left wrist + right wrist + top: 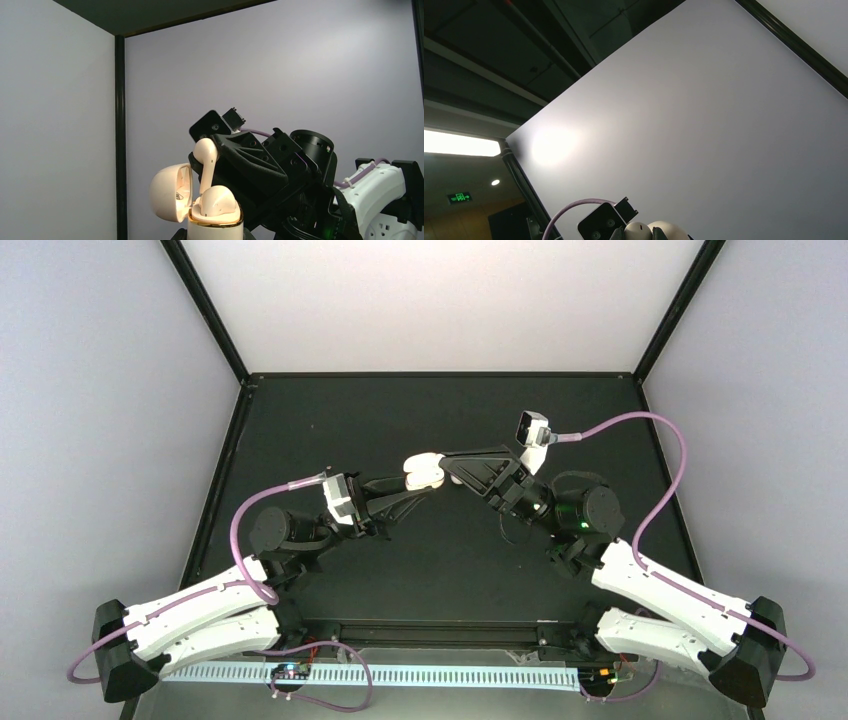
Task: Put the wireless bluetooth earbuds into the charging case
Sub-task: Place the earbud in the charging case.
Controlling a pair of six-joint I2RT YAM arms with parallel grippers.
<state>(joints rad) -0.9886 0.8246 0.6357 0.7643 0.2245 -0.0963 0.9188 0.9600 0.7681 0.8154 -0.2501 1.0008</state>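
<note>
Cream plastic meets black fingers over the middle of the bench (400, 410): the left pincer (420, 488) is clamped on the base of the charging case (215, 226), which stands upright with its gold rim up and its lid (169, 192) swung open to the left in the left wrist view. One beige earbud (216, 199) sits in the case already. Right above it, the right pincer (443, 466) grips a second beige earbud (205, 151), head up, stem pointing straight down into the case mouth, just beside the seated one and between it and the lid. From the right wrist view only two pale rounded tops peek in at the bottom edge, too little to tell more. Both arms reach inward to a point well apart from the black frame rails (215, 490) at the sides and from the back edge, with dark bench surface on all sides.
</note>
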